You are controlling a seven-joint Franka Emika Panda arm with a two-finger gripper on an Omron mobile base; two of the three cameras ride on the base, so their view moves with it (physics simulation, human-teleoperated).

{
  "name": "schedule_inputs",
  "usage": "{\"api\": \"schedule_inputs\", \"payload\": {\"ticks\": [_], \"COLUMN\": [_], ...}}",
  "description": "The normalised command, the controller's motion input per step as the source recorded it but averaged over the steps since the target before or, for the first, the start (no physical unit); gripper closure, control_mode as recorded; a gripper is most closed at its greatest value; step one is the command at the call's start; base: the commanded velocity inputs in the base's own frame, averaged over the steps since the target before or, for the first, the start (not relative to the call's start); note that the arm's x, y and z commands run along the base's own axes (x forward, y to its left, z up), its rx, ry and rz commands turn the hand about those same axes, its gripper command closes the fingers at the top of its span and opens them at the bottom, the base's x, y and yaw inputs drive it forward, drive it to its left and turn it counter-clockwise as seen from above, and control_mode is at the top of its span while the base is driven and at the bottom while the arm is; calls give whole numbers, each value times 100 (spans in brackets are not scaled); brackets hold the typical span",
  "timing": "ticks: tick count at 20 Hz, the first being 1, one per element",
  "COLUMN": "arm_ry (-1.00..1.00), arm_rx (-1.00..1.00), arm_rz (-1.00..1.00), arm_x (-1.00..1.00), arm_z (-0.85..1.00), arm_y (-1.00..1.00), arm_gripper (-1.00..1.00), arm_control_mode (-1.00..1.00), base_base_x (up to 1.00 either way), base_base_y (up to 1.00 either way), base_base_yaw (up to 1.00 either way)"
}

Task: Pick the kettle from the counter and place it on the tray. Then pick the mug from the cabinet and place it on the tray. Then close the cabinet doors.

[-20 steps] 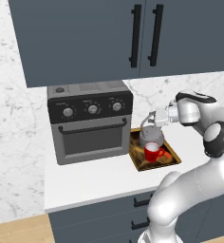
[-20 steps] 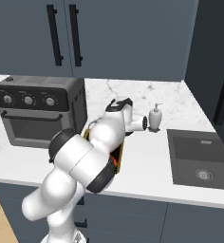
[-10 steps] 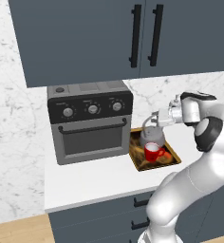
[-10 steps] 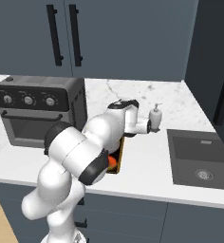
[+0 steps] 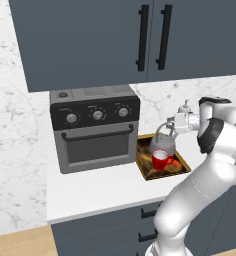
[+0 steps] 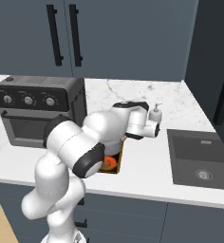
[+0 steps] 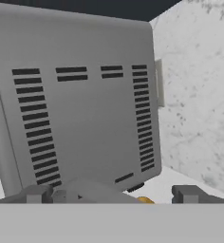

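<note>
Slate-blue cabinet doors [image 5: 155, 40] hang shut above the scene, black bar handles side by side, hiding the cabinet [image 6: 123, 33] interior from both base cameras. Down on the white marble tabletop [image 5: 100, 187], the tray [image 5: 142, 157] sits just right of the grey toaster oven [image 5: 95, 130], and it is carrying both pieces — the grey kettle [image 5: 162, 142] toward the back, the red mug [image 5: 161, 160] right in front of it, touching or nearly so. The gripper [image 5: 176, 125] hovers just above the kettle's arched handle, pointing sideways toward the oven. In the hand view the two fingers [image 7: 38, 194] stand wide apart with nothing between them, looking at the oven's vented side panel — the kettle's rounded top shows at the bottom between them. A small white soap bottle [image 6: 155, 113] stands behind the wrist, and the black sink [image 6: 201, 159] lies off to the right.
</note>
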Motion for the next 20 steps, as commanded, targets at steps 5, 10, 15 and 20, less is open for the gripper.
{"api": "schedule_inputs", "payload": {"ticks": [5, 10, 15, 20], "arm_ry": [0, 0, -3, 0], "arm_rx": [2, 4, 5, 0], "arm_rz": [0, 0, 0, 0], "arm_x": [0, -9, -64, -72], "arm_z": [-3, -1, 37, 42], "arm_y": [-36, -48, -9, 40], "arm_gripper": [-100, -100, -100, -100], "arm_control_mode": [-100, -100, -100, -100], "base_base_x": [0, 0, 0, 0], "base_base_y": [0, 0, 0, 0], "base_base_yaw": [0, 0, 0, 0]}}
